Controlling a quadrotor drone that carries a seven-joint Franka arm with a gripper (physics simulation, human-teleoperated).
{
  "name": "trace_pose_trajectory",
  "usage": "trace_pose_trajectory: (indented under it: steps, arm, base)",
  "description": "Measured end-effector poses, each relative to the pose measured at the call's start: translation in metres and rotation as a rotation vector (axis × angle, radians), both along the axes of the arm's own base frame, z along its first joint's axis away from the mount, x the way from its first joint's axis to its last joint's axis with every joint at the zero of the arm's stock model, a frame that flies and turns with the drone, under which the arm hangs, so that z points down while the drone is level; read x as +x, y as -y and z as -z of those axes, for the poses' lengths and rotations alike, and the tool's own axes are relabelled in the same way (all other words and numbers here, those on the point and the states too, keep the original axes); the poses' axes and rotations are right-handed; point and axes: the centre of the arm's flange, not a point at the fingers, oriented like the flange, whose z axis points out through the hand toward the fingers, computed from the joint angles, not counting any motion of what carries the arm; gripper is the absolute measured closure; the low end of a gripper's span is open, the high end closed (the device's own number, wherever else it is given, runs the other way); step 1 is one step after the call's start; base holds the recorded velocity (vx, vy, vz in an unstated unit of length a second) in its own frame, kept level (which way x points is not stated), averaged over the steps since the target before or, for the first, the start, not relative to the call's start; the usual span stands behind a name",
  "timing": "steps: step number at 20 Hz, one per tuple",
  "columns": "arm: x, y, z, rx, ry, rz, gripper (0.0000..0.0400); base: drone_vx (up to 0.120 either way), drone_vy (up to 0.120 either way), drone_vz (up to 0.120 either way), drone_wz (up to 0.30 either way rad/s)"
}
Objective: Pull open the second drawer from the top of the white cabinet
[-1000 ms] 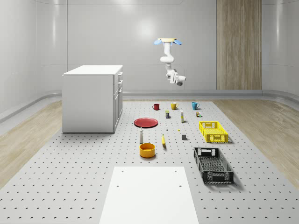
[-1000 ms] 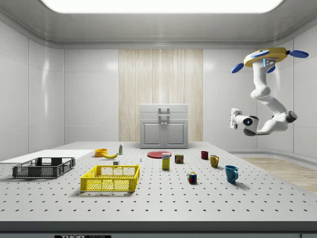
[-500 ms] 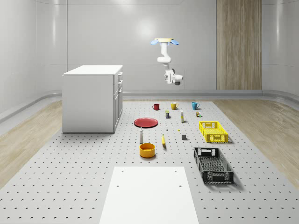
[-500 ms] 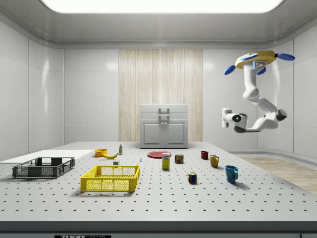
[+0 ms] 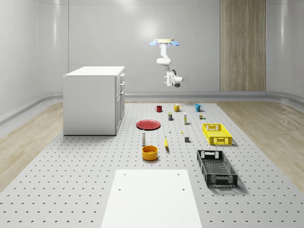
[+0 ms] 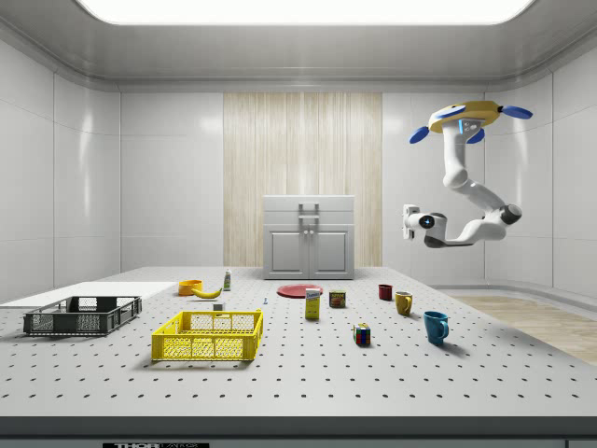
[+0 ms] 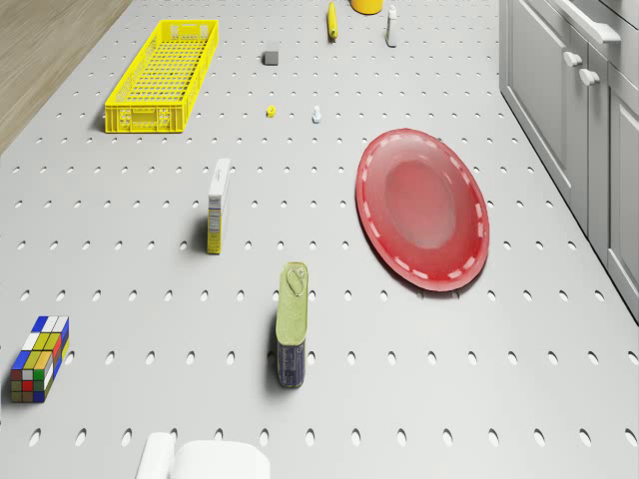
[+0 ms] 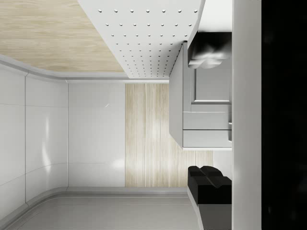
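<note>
High above the far end of the perforated table (image 5: 71, 190), our drone (image 5: 164, 42) hovers over the mugs, well apart from the white cabinet (image 5: 92, 99). The cabinet stands at the table's edge, on the whole-scene view's left, drawers shut. We cannot tell whether our gripper (image 6: 407, 222), pointing toward it across open air, is open.

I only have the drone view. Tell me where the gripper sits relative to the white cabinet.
Observer: The gripper hangs in mid-air, well short of the white cabinet and pointing toward its front.
Operator: Now give me the drone's position.
Observer: The drone hovers high over the far end of the table, near the red mug and resting on nothing.
</note>
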Motion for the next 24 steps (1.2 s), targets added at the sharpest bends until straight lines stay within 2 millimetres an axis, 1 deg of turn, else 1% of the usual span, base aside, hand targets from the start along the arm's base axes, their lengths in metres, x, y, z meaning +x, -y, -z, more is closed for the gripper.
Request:
trace_pose_trajectory:
  steps: [24]
  arm:
    - [0.0000, 0.0001, 0.0004, 0.003, 0.000, 0.000, 0.0100]
  base:
    - [0.120, -0.120, 0.000, 0.000]
